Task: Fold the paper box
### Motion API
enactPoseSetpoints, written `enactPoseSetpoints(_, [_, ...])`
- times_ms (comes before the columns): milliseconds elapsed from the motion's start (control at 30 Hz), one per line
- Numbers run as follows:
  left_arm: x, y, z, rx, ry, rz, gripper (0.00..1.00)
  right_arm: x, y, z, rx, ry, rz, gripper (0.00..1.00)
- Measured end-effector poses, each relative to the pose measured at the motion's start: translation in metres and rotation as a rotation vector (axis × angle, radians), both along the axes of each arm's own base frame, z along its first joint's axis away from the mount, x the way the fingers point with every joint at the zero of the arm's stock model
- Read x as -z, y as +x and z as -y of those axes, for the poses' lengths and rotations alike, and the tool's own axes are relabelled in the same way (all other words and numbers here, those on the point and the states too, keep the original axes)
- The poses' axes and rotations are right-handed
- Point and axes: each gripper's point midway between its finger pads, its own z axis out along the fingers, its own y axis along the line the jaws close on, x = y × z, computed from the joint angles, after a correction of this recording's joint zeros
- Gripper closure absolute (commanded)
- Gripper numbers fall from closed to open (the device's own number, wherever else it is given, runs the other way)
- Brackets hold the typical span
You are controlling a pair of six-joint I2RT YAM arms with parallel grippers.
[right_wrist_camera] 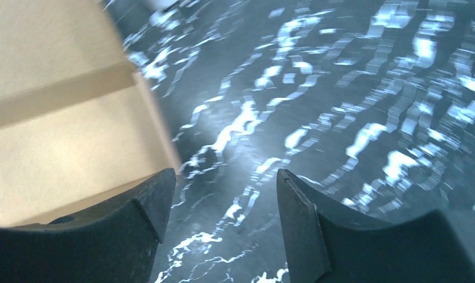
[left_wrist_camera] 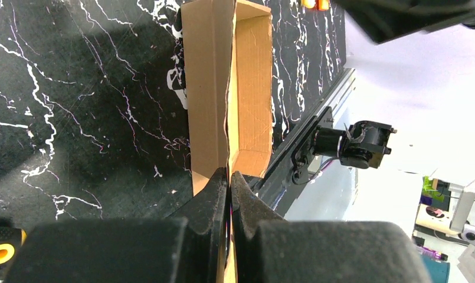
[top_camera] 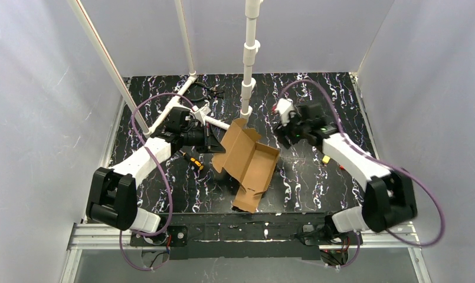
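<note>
You have 1 paper box (top_camera: 249,162), 2 claws and 1 small tool with an orange-and-black handle (top_camera: 193,160) on the black marbled table (top_camera: 317,183).

Your left claw (left_wrist_camera: 229,177) is pinching a raised cardboard wall of the box edge-on. Its 2 fingers press on either side of the sheet, and the rest of the box stretches straight out ahead of its tips. The tool lies back beside that claw's body.

Your right claw (right_wrist_camera: 226,188) is spread, with only table showing between its 2 fingers. The box sits just beside 1 finger; the blur hides whether they touch.

The box is plain brown corrugated card, unprinted and partly folded. It forms 1 open tray with raised side walls, 1 flap standing at its far end and more card running on at its near end.
</note>
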Motion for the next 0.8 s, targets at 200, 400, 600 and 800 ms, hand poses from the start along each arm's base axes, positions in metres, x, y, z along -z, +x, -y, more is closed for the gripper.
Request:
enactPoseSetpoints(200, [-0.002, -0.004, 0.007, -0.016, -0.003, 0.006, 1.00, -0.006, -0.005, 0.049, 0.323, 0.180, -0.003, 0.86])
enactPoseSetpoints(400, [-0.005, -0.022, 0.020, -0.026, 0.010, 0.013, 1.00, 0.084, -0.040, 0.055, 0.527, 0.151, -0.359, 0.99])
enactPoseSetpoints(600, [-0.010, -0.028, 0.036, -0.021, -0.010, 0.026, 1.00, 0.103, -0.052, 0.035, 0.560, 0.190, -0.494, 0.99])
enactPoseSetpoints(800, [-0.015, -0.034, 0.065, 0.043, -0.058, 0.016, 1.00, 0.102, -0.042, -0.003, 0.538, 0.214, -0.560, 0.99])
